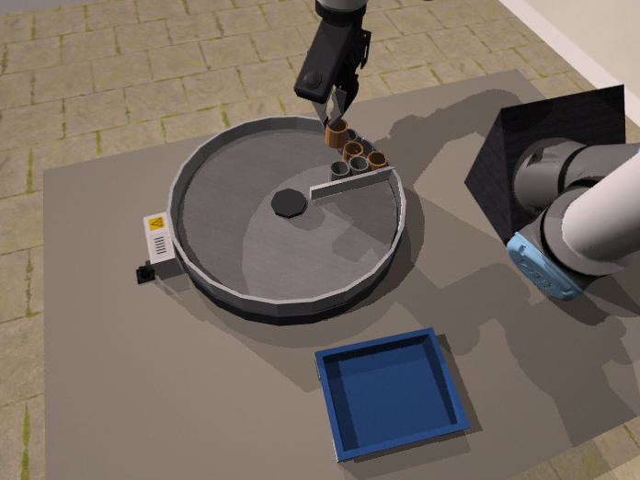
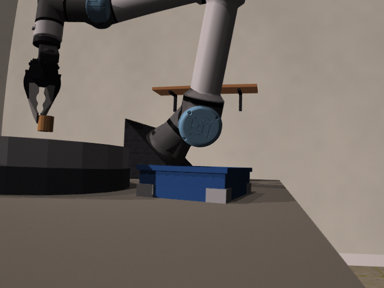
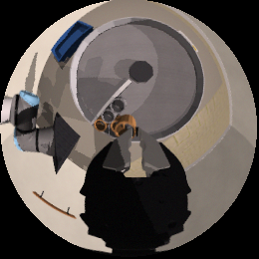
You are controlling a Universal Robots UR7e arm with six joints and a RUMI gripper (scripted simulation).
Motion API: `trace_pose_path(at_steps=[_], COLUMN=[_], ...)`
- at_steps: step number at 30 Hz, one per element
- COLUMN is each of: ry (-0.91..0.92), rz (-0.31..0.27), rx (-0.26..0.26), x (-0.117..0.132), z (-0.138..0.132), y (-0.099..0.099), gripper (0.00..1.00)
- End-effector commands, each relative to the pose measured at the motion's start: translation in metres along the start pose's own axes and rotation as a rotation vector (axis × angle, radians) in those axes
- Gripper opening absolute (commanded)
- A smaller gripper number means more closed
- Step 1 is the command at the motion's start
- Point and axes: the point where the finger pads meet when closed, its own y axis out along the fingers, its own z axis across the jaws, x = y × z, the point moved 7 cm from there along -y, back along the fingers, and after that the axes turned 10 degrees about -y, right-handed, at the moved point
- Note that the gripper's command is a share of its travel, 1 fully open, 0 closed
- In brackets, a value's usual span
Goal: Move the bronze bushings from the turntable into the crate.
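"What surrounds the bushings on the turntable (image 1: 279,308) (image 2: 65,154) (image 3: 74,80)?" "Two bronze bushings (image 1: 377,160) (image 3: 100,125) and gray steel bushings (image 1: 338,169) (image 3: 118,105) crowd beside a straight divider (image 1: 352,185) (image 3: 114,101); the turntable's raised rim stands between them and the blue crate (image 1: 393,394) (image 2: 190,184) (image 3: 73,42) on the table (image 1: 154,371) (image 2: 173,241)."

"And the end effector (image 1: 328,122) (image 2: 40,117) (image 3: 134,128)?" "Its fingertips, nearly together, pinch the wall of another bronze bushing (image 1: 336,134) (image 2: 45,123) (image 3: 127,121), which hangs just below them, above the turntable's rim."
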Motion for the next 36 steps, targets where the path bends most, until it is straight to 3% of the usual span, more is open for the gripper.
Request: trace_pose_path(at_steps=[1, 18, 33, 36], ry=[0.000, 0.000, 0.000, 0.000], rz=[0.000, 0.001, 0.001, 0.001], rx=[-0.002, -0.001, -0.002, -0.002], x=[-0.004, -0.041, -0.118, -0.125], z=[-0.002, -0.019, -0.055, -0.058], y=[0.001, 0.001, 0.001, 0.001], gripper=[0.00, 0.00, 0.00, 0.00])
